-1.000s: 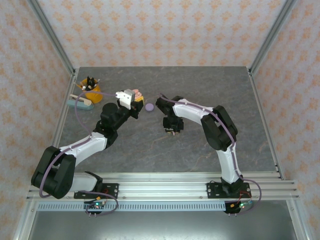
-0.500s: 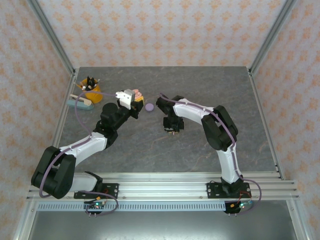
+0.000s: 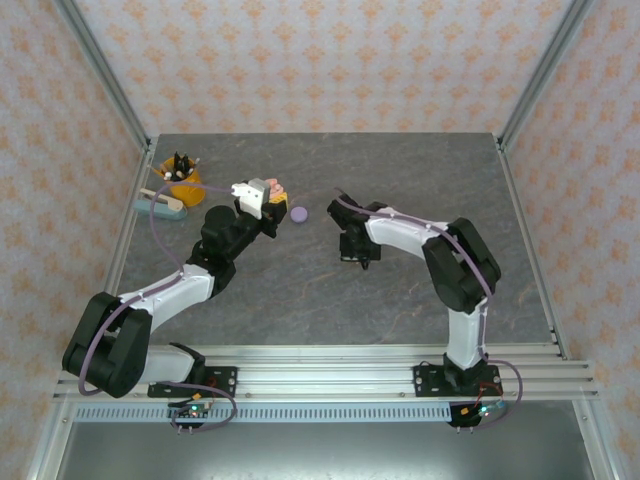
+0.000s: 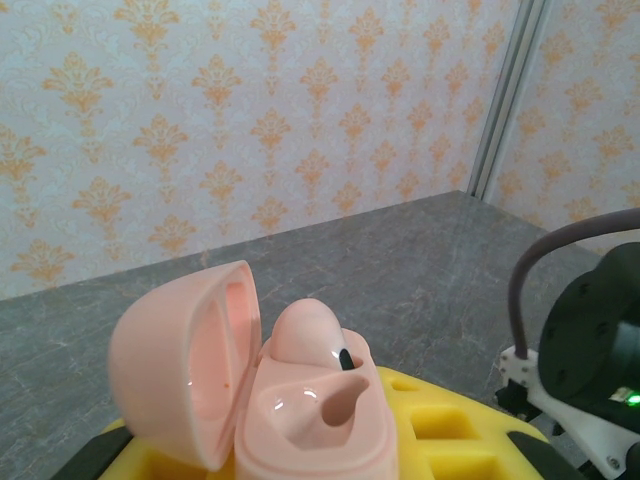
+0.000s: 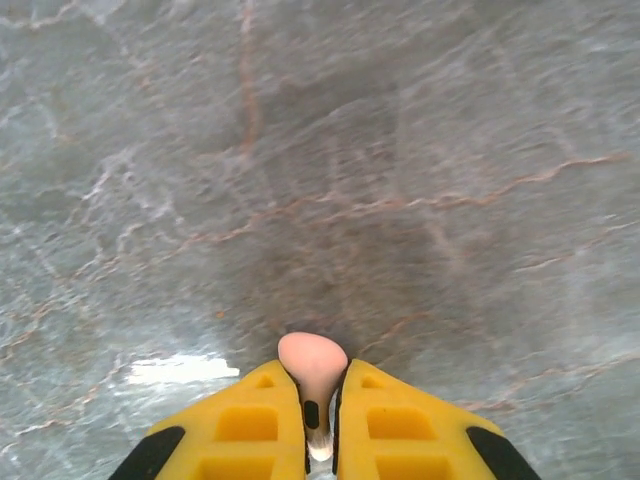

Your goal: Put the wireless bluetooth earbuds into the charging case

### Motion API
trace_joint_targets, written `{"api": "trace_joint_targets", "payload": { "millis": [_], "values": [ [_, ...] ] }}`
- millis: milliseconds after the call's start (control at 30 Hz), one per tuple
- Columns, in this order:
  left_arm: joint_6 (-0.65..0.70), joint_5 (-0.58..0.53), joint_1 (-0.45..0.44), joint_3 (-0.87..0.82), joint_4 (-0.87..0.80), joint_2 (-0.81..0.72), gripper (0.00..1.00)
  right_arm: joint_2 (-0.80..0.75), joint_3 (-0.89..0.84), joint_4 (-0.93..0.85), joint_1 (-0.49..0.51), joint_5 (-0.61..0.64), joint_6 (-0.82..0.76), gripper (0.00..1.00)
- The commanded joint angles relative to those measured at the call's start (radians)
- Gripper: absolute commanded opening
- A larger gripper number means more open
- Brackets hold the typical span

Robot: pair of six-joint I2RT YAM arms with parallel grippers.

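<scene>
So the right gripper [image 5: 318, 400] has just finished closing. Its jaws were wider a second ago and are now clamped on a salmon-pink earbud [image 5: 312, 362]. The stem is pinched between the yellow pads [image 5: 250, 425] and the rounded head pokes out past the tips, over the grey table [image 5: 400, 150]. That arm has also swung a bit since then, going by the overhead view. I can't tell if the bud is properly off the surface yet.

The left gripper [image 3: 262, 198] hasn't budged. It's clenched on the pink charging case [image 4: 300, 420], holding it up with the lid [image 4: 185, 360] flipped open to one side. A second pink bud [image 4: 305, 335] is already seated in there, and the empty socket [image 4: 300, 405] sits right in front of it, facing up.

My read is the pickup isn't done yet, and what's left after it is carrying this bud over and dropping it stem-first into the free socket. There's a small purple case [image 3: 298, 212] on the table between the two grippers, just beside the left one, so watch that on the way across.
</scene>
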Motion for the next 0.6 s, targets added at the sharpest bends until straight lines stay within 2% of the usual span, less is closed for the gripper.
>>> {"api": "trace_joint_targets", "payload": {
  "millis": [0,267,567],
  "values": [
    [0.001,0.024,0.009,0.031,0.009,-0.010,0.00,-0.087,-0.060,0.125,0.000,0.092,-0.019,0.12],
    [0.003,0.042,0.009,0.034,0.000,-0.011,0.00,-0.208,-0.152,0.263,0.000,0.135,-0.035,0.12],
    [-0.001,0.039,0.008,0.037,-0.003,-0.009,0.00,-0.153,-0.108,0.181,0.000,0.075,-0.045,0.11]
  ]
}}
